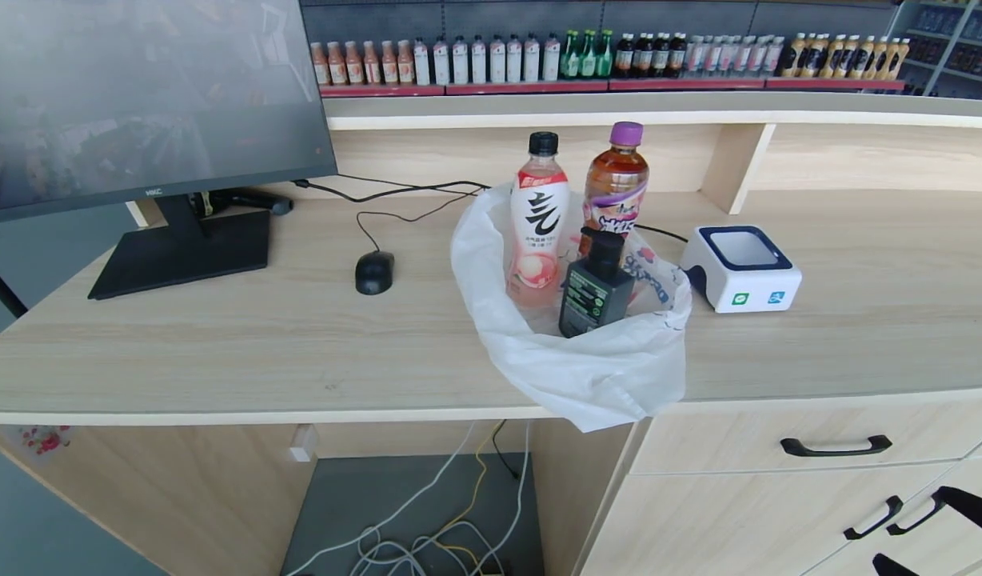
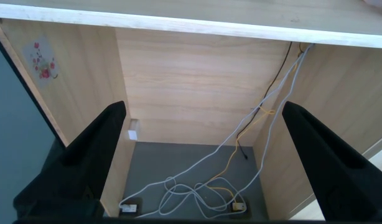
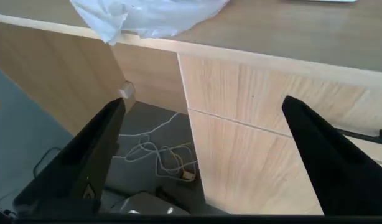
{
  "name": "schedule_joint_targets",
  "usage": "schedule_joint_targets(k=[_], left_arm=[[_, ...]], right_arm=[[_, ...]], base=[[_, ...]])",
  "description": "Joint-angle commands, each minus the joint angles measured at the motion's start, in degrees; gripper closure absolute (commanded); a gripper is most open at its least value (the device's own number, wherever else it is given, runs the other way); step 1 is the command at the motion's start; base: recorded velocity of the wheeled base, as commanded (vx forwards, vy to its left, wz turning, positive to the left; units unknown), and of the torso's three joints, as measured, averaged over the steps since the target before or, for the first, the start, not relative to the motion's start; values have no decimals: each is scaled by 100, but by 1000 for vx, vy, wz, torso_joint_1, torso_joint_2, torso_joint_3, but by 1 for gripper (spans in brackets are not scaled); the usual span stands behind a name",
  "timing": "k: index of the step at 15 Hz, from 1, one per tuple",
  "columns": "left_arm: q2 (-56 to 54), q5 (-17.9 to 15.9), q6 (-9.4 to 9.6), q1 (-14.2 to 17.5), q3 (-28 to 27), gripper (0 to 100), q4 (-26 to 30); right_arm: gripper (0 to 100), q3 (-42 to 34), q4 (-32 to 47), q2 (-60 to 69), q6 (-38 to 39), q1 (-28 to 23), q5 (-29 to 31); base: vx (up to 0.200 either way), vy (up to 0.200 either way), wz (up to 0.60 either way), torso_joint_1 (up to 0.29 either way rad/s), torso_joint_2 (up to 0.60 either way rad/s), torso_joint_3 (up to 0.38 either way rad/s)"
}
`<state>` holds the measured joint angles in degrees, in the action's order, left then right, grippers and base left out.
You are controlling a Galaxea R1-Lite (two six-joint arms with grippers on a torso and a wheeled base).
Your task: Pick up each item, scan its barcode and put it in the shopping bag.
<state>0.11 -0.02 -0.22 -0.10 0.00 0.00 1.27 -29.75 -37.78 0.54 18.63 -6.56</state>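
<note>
Left gripper and right gripper are hanging low by the counter front, jaws spread, holding nothing, likely because the pink bottle, tea bottle and dark pump bottle are already standing in the shopping bag, just beside the scanner

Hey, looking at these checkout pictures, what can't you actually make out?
- Tea bottle base: head view, covered by the dark bottle and the bag rim, so whether it stands in or behind the bag is unclear.
- Any barcode on the bottles: head view, too small to find.
- Monitor: head view, cut off at the top and left edges.
- Bag contents: right wrist view, cut off by the frame edge.
</note>
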Motion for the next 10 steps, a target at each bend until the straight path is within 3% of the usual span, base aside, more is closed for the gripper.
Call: schedule_joint_targets(k=[1,2,6,10], left_arm=[[-2,2,-4,1,0,0,0],[-2,2,-4,1,0,0,0],[-2,2,-4,1,0,0,0],[-2,-6,-4,1,0,0,0]], right_arm=[[0,5,1199,1633,-238,27,-30],[0,-4,1788,2143,-423,18,-3],[0,-127,2931,3382,-537,1,85],[0,-127,2931,3418,-414,-237,155]], base=[[0,0,0,0,0,0],[0,0,0,0,0,0],[0,0,0,0,0,0],[0,0,0,0,0,0]])
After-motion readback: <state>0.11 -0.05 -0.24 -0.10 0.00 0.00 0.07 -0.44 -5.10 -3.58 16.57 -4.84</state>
